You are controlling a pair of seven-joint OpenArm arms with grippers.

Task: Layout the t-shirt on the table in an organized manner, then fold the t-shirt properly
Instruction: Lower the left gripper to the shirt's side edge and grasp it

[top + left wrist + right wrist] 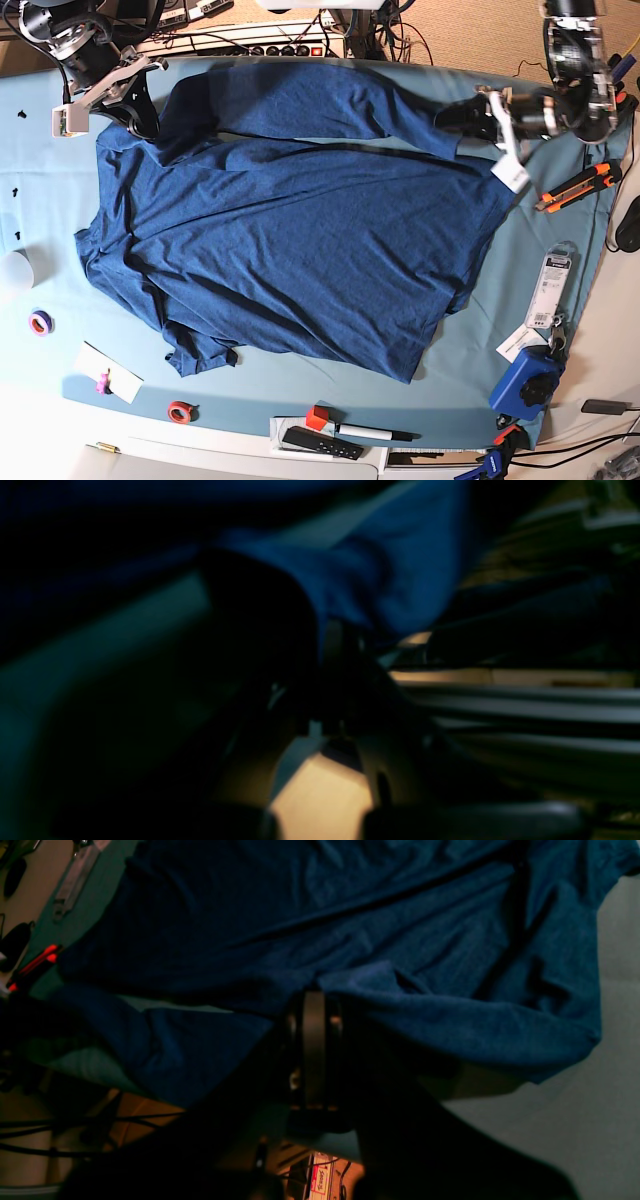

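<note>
The dark navy t-shirt (300, 230) lies spread and wrinkled over the teal table (40, 180). Its far edge is doubled over into a band between the two arms. My left gripper (462, 117) sits at the shirt's far right corner. In the blurred left wrist view its dark fingers (260, 625) look closed on a bunch of blue shirt cloth (380, 570). My right gripper (143, 122) is at the far left corner. The right wrist view shows that gripper (314, 992) shut, with shirt fabric (400, 940) pinched at its tips and draped around it.
An orange utility knife (578, 186), a packaged item (550, 290) and a blue object (528, 382) lie along the right edge. Two tape rolls (40, 322) (180, 411), a white cup (12, 268), a paper note (110, 372) and a remote (320, 442) sit left and front.
</note>
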